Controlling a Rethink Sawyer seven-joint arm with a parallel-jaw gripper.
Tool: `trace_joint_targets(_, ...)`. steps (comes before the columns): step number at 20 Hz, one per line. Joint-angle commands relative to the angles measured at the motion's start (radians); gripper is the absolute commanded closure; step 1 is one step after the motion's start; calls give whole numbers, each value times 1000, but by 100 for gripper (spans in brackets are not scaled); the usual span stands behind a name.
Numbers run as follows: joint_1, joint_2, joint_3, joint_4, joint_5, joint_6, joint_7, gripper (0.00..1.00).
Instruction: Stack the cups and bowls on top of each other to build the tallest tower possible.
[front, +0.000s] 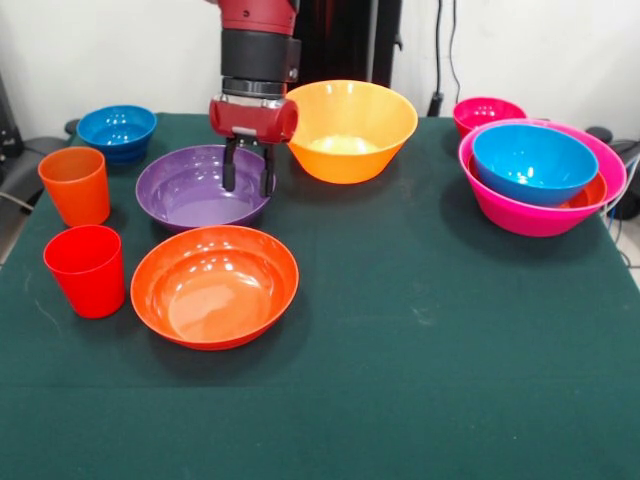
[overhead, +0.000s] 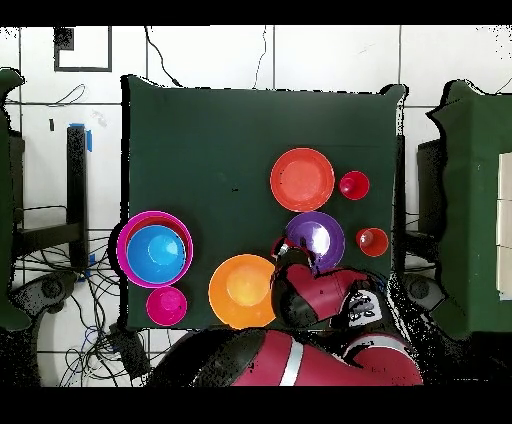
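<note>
My gripper (front: 248, 178) is open and empty, with its fingertips low over the far right part of the purple bowl (front: 195, 190), close to its rim. In the overhead view the gripper (overhead: 290, 250) sits at the purple bowl's (overhead: 318, 236) edge. The tower is the large pink bowl (front: 530, 215) holding a red-orange bowl (front: 592, 194) and a blue bowl (front: 533, 162); it also shows in the overhead view (overhead: 126, 250). The orange cup (front: 75, 185) and the red cup (front: 86, 270) stand at the left. A shallow red-orange bowl (front: 215, 285) lies in front of the purple one.
The yellow-orange bowl (front: 350, 130) stands just right of the gripper. A second blue bowl (front: 117, 130) is at the far left and a small pink-red bowl (front: 488, 113) is behind the tower. The green table (front: 420, 330) drops off at its edges.
</note>
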Motion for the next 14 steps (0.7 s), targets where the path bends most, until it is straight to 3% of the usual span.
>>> trace_joint_targets(1,21,8,115,38,27,73,52,0)
trace_joint_targets(4,6,-10,136,54,11,89,50,0)
trace_joint_targets(14,-7,108,145,-38,8,12,40,0)
